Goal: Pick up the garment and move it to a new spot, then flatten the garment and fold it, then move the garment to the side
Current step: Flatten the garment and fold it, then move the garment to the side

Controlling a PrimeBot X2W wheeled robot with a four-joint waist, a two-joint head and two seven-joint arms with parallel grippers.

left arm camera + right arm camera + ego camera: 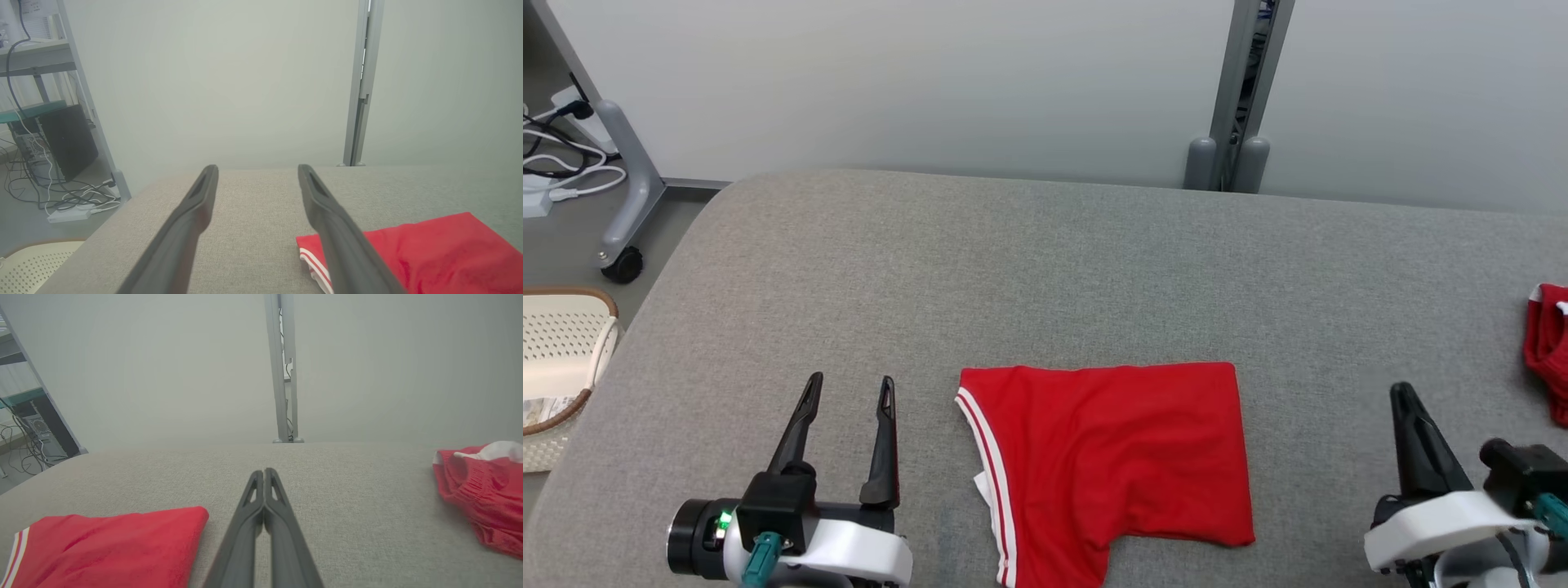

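To slide the folded red shorts (1111,457) aside neatly, the empty, wide-spread left gripper (851,380) should pinch all layers at the striped hem (983,437); the right gripper (1402,394) sits closed, empty.

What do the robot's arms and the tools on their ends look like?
The left tool and right tool each have two long, dark, tapering fingers with slotted tips. Behind them a black block sits on a smooth white wrist shell. A teal plug sticks out of each wrist. The left wrist also has a black cylinder with a small green light.
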